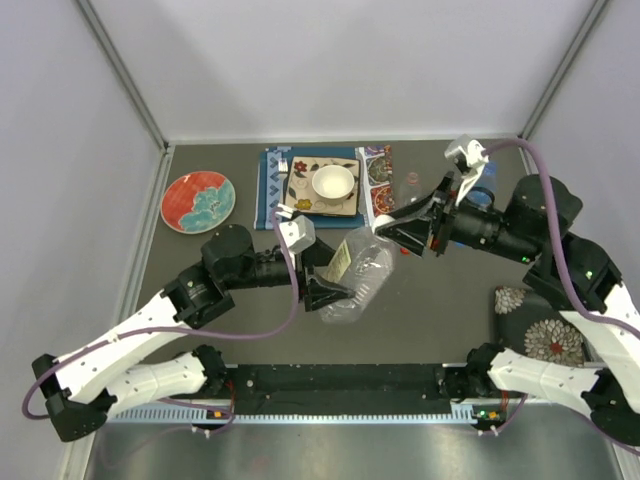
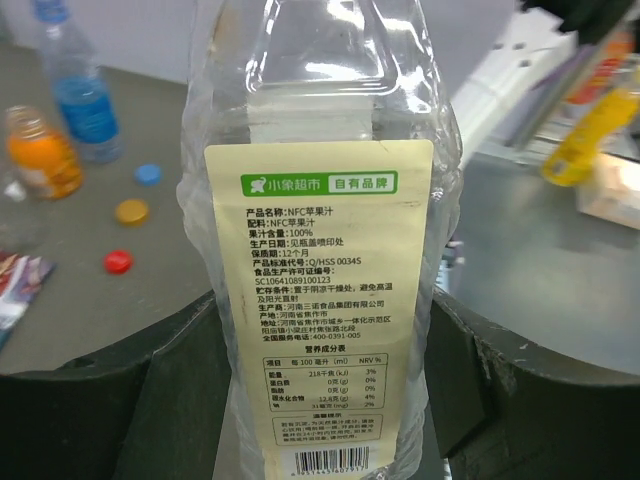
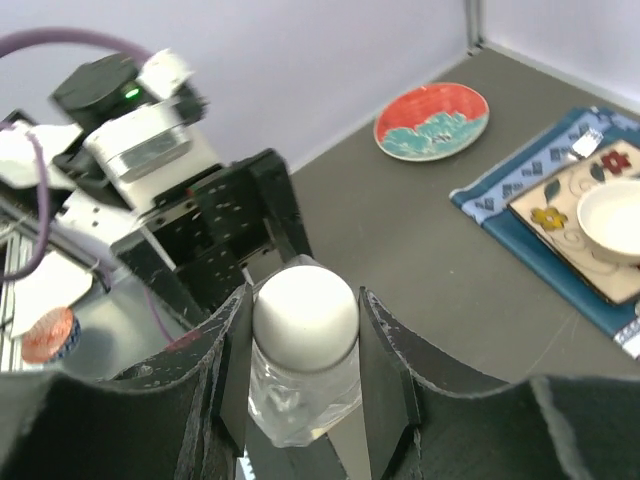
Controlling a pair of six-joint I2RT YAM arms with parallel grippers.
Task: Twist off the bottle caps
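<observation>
The wide clear bottle [image 1: 362,272] with a cream label [image 2: 320,300] is held tilted above the table between both arms. My left gripper [image 1: 328,292] is shut on its lower body, a finger on each side of the label in the left wrist view [image 2: 325,400]. My right gripper [image 1: 392,232] is shut on its white cap [image 3: 305,312], one pad on each side. The blue-tinted bottle [image 2: 75,85] and orange bottle [image 2: 40,150] stand at the far side without caps. A loose blue cap [image 2: 148,173], orange cap [image 2: 131,211] and red cap [image 2: 118,262] lie on the table beside them.
A red patterned plate [image 1: 198,200] lies at the back left. A blue placemat [image 1: 268,190] carries a patterned square plate and a white bowl [image 1: 333,184]. A dark floral cloth [image 1: 535,320] lies at the right, near the right arm.
</observation>
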